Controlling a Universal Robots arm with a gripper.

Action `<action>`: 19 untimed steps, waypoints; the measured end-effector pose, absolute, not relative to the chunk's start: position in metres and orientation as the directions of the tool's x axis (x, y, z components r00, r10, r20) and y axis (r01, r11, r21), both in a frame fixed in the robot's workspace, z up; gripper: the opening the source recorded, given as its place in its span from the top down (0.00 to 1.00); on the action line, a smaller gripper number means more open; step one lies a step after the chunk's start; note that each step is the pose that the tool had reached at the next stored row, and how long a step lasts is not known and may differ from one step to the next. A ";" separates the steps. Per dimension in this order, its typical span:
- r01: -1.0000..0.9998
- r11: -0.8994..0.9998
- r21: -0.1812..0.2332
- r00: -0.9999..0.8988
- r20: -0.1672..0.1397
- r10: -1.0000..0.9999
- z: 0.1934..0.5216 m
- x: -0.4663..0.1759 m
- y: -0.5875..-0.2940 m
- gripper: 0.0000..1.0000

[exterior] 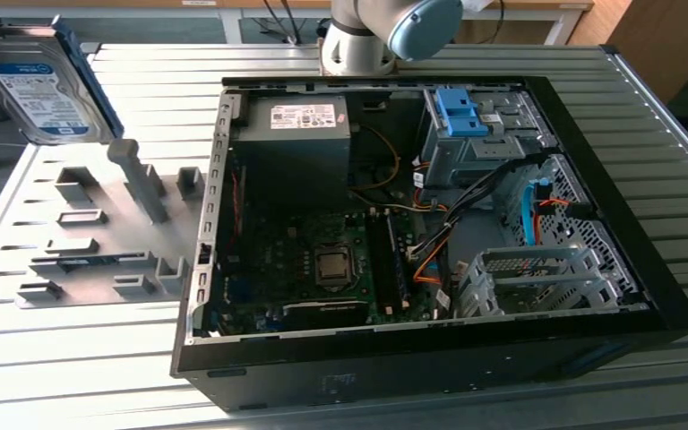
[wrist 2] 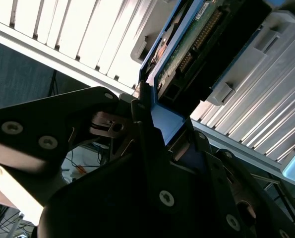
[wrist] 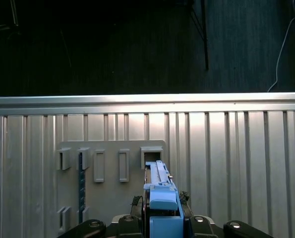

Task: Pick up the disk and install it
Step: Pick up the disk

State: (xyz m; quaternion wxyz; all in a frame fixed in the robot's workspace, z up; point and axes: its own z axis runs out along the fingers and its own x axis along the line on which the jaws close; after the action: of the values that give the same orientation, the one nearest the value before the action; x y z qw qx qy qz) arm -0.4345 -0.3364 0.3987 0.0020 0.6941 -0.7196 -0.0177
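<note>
The gripper (wrist 2: 163, 128) is clamped on the disk (wrist 2: 197, 42), its black fingers (wrist 2: 143, 116) pressed against the drive's blue side rail, as seen in the second wrist view. In that view the drive's green circuit board and connector pins face the camera.

In the exterior view the disk (exterior: 40, 91) hangs upright in the air at the far corner on the exterior view's left. Its white-and-blue label faces the camera, and it is clear of the ribbed metal table (exterior: 105, 367). Beneath and near it lies a grey fixture plate (exterior: 81, 269) with raised holders.

The first wrist view looks down along the drive's blue rail (wrist: 163, 206) to the same fixture plate (wrist: 112, 198). The drive's edge is lined up over one of the plate's square holders (wrist: 151, 154).

An open black computer case (exterior: 440, 358) lies on its side on the table, well apart from the disk, towards the exterior view's right. Inside it are a motherboard (exterior: 308, 260), a black power supply (exterior: 294, 148) with a white sticker, a bare blue bracket (exterior: 457, 111) on a metal drive cage, and orange and black cables (exterior: 440, 237). The arm's base joint (exterior: 380, 31) stands behind the case.
</note>
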 end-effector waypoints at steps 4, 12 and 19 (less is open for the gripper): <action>-0.999 0.036 0.028 -0.036 -0.022 -0.999 0.401 -0.435 -0.336 0.63; -0.999 0.036 0.029 -0.036 -0.022 -0.999 0.408 -0.434 -0.336 0.63; -0.999 0.036 0.028 -0.036 -0.022 -0.999 0.419 -0.435 -0.336 0.63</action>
State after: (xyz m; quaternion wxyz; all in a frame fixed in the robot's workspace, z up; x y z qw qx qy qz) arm -0.4345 -0.3364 0.4192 0.0019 0.6942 -0.7196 -0.0177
